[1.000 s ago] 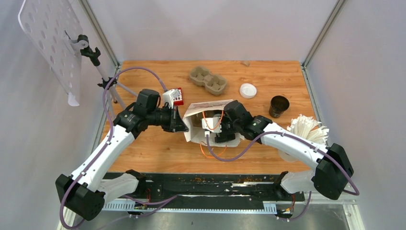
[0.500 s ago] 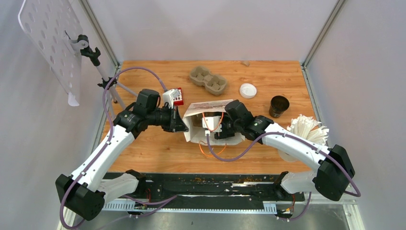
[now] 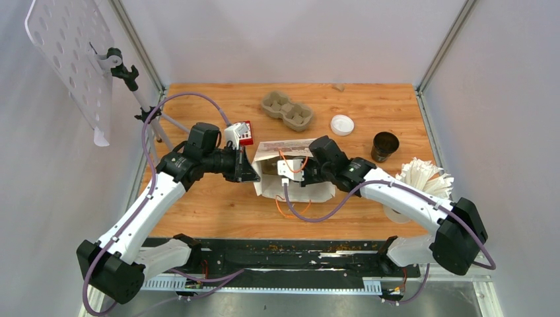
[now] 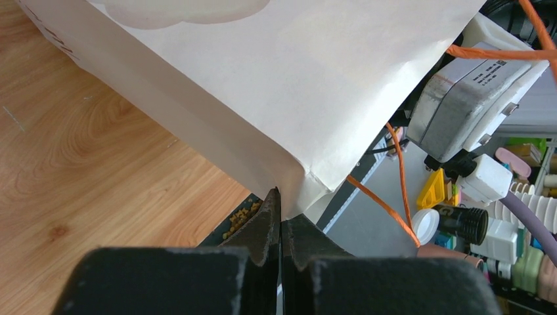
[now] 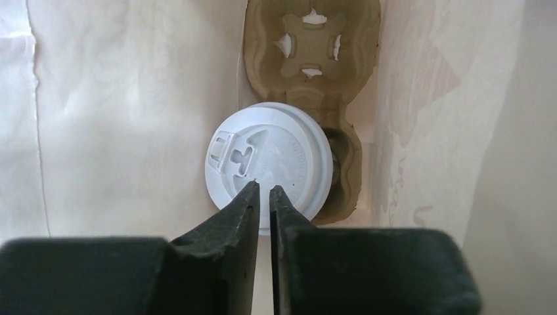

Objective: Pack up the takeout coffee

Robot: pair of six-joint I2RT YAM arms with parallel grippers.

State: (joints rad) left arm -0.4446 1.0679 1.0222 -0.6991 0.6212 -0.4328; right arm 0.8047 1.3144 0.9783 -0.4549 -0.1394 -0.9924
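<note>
A white paper bag (image 3: 310, 193) stands upright mid-table, its mouth open upward. In the right wrist view a takeout coffee cup with a white lid (image 5: 282, 147) sits in a brown pulp tray (image 5: 312, 39) deep inside the bag. My right gripper (image 5: 263, 188) is inside the bag in front of the lid, its jaws almost together with nothing between them. My left gripper (image 4: 281, 203) is shut on the bag's edge (image 4: 289, 177), at the bag's left side in the top view. A dark lidless cup (image 3: 385, 146) stands at the right, with a loose white lid (image 3: 341, 124) behind it.
A second pulp tray (image 3: 286, 110) lies at the back of the table. A white holder of sticks (image 3: 422, 177) stands at the right edge. A small red and white box (image 3: 242, 134) sits beside the left wrist. Orange cable loops out under the bag (image 3: 290, 210).
My right gripper's jaws have closed from wide open to nearly together, and that wrist has shifted slightly. The left arm has not moved.
</note>
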